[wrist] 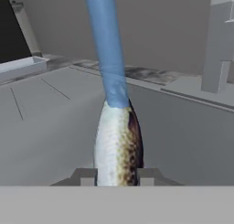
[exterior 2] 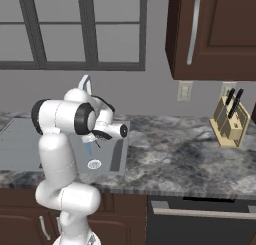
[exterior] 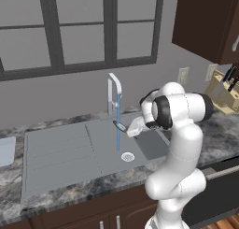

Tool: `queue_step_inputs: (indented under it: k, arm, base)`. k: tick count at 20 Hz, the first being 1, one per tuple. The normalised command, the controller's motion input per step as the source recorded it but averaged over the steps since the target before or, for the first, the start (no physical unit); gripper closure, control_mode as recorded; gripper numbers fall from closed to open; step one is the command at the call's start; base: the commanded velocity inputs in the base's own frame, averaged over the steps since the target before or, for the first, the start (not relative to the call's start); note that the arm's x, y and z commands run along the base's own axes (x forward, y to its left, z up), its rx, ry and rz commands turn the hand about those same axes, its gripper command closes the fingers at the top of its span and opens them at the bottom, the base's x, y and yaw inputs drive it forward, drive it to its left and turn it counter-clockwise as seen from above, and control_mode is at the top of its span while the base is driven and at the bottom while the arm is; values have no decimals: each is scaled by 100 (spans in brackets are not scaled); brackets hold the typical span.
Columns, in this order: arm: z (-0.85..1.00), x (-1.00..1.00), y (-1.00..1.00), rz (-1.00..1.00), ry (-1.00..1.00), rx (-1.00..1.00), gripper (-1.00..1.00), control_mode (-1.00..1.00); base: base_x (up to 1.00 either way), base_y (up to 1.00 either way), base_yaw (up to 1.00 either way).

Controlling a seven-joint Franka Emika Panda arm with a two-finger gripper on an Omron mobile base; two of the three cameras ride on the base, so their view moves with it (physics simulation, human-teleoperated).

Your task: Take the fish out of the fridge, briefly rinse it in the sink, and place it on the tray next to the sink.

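Hand view: jaws pinch the fish [wrist: 118,145] under the faucet's water stream [wrist: 108,49].

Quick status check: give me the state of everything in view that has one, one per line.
Faucet: running, blue stream falling into the basin.
Fish: held between the fingers, its far end in the stream.
Gripper: shut on the fish, over the sink.
Sink: stream lands near the drain.
Tray: nothing on the part in view, left of the sink.
Upper cabinet: door closed.
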Motion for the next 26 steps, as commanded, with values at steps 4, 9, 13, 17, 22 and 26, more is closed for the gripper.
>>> queue_step_inputs:
  k: [4,9,13,17,22,26]
  arm:
    - [0,28,3,-2,0,0,100,-100]
    - [0,13,7,-2,-5,0,100,-100]
    - [14,-58,-18,0,-2,0,100,-100]
    - [58,-98,-49,0,-9,2,100,-100]
    - [99,-96,-20,-2,-10,1,100,-100]
    - [100,-91,0,-7,-2,-9,100,-100]
  base:
    - [0,0,0]
    - [0,0,0]
    - [0,0,0]
    - [0,0,0]
    - [0,0,0]
    - [0,0,0]
